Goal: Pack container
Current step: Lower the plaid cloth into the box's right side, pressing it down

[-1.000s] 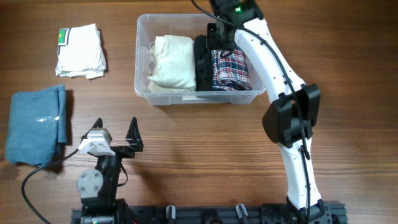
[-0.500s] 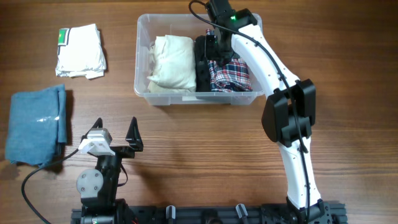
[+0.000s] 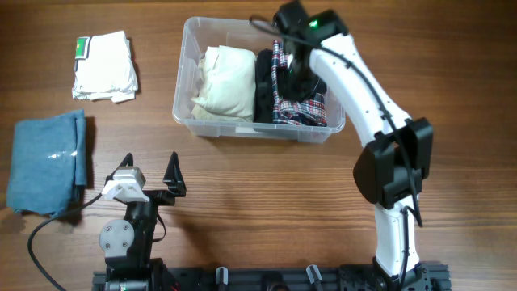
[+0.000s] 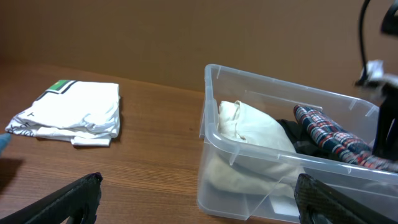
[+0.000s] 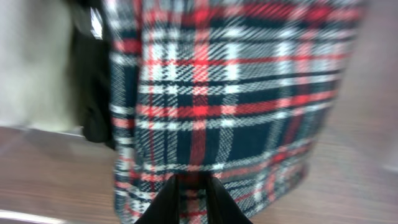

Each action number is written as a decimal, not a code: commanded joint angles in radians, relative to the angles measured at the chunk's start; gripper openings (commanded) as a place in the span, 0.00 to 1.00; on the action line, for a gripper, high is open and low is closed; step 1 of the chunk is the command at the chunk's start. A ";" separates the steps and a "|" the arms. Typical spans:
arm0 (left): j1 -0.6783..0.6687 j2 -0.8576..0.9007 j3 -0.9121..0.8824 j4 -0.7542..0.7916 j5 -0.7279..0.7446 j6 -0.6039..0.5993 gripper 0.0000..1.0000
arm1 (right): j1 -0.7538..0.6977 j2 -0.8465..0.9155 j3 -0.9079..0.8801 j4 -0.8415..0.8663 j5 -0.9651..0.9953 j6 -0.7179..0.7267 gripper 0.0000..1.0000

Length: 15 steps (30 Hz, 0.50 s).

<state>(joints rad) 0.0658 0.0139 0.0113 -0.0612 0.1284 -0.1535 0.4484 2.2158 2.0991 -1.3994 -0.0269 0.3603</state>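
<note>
**Overhead: three pieces in the bin, two waiting outside it**

At nine o'clock on the brown wood-grain table [image 3: 258, 210] lies a folded blue towel [image 3: 47, 162], and at ten o'clock a folded white garment [image 3: 103, 66] with a green tag. Both are well apart from the bin. Near seven o'clock the left gripper [image 3: 149, 167] rests low over the wood, its black fingers spread wide with nothing between them.

The container [image 3: 242, 129], a large clear plastic rectangular bin with rounded corners, sits at about twelve o'clock. Packed side by side inside it are a bundled cream cloth [image 3: 224, 81], a dark black garment [image 3: 265, 85] and a red, white and navy plaid cloth [image 3: 300, 97]. The right gripper [image 3: 291, 61] reaches into the bin's one o'clock end. Its wrist view shows the jaws drawn narrow and pressing on the plaid fabric, part of which stands up from the pile.

Packing looks a little over halfway: the plaid piece seems to need settling, and the towel and white garment are not yet in. The left wrist view shows a plain brown wall [image 4: 186, 31] behind the table.
</note>
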 commanded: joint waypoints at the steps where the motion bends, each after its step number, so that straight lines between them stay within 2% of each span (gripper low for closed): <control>1: 0.004 -0.007 -0.006 -0.004 -0.006 0.019 1.00 | 0.038 0.008 -0.162 0.105 -0.046 -0.017 0.15; 5: 0.004 -0.007 -0.006 -0.004 -0.006 0.019 1.00 | 0.043 0.008 -0.267 0.211 -0.054 -0.011 0.15; 7: 0.004 -0.007 -0.006 -0.004 -0.006 0.019 1.00 | 0.041 -0.002 -0.263 0.219 -0.010 0.037 0.15; 12: 0.003 -0.007 -0.006 -0.004 -0.006 0.019 1.00 | 0.028 -0.092 -0.208 0.229 0.056 0.031 0.17; 15: 0.004 -0.007 -0.006 -0.004 -0.006 0.019 1.00 | 0.016 -0.159 -0.186 0.303 0.056 0.032 0.18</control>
<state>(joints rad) 0.0658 0.0139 0.0113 -0.0612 0.1284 -0.1535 0.4801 2.1387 1.8744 -1.1595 -0.0082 0.3775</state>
